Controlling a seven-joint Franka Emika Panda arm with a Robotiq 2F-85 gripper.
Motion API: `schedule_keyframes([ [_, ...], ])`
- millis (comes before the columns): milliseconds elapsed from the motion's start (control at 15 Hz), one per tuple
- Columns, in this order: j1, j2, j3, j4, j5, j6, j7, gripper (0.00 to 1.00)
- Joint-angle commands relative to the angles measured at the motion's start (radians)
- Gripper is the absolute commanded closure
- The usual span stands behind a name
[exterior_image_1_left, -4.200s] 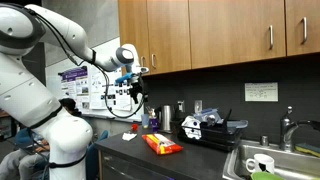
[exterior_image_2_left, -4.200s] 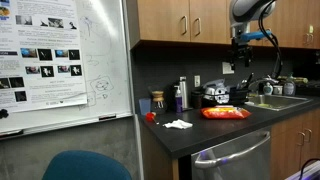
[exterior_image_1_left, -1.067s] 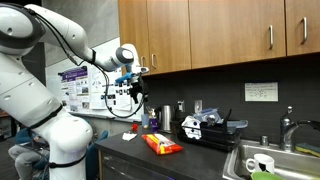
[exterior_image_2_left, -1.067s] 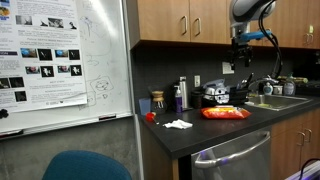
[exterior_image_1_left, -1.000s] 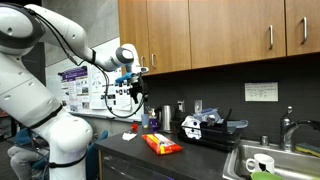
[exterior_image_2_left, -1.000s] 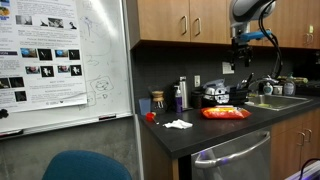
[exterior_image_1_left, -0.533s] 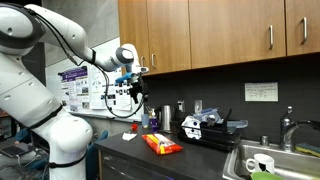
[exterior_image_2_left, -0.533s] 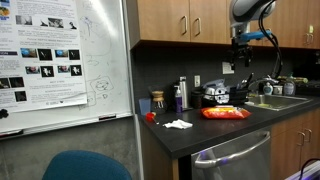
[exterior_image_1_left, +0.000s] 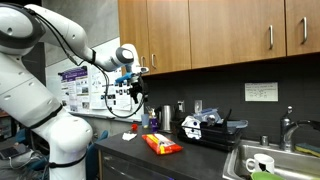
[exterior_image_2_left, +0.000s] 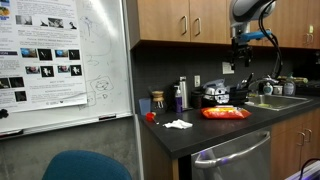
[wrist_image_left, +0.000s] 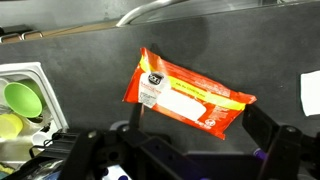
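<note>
Orange packet (wrist_image_left: 188, 95) flat on dark counter (wrist_image_left: 90, 50), unmoved, hand (exterior_image_1_left: 136, 96) spread, hanging high above as before.

Arm bent, elbow high; pincer (exterior_image_1_left: 134, 95) hangs pointing down, jaws wide apart.

- The pincer (wrist_image_left: 185, 142) is dark and blurred, cut off by the wrist view's lower edge.
- The white napkin (wrist_image_left: 311, 92) is cropped at the right edge.
- The print on the orange packet (wrist_image_left: 188, 95) is too small to read.

whiteboard (exterior_image_2_left: 95, 70), wooden cabinets (exterior_image_1_left: 220, 30), sink (exterior_image_1_left: 272, 160), crumpled napkin (exterior_image_2_left: 178, 124)
</note>
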Motion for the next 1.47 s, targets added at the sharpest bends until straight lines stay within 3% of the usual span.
schedule_keyframes([
  [0,0.011,0.001,-0.008,0.002,-0.005,-0.002,0.005,0.00],
  [1200,0.011,0.001,-0.008,0.002,-0.005,-0.002,0.005,0.00],
  [1400,0.045,0.001,-0.007,-0.018,-0.011,0.008,-0.065,0.00],
])
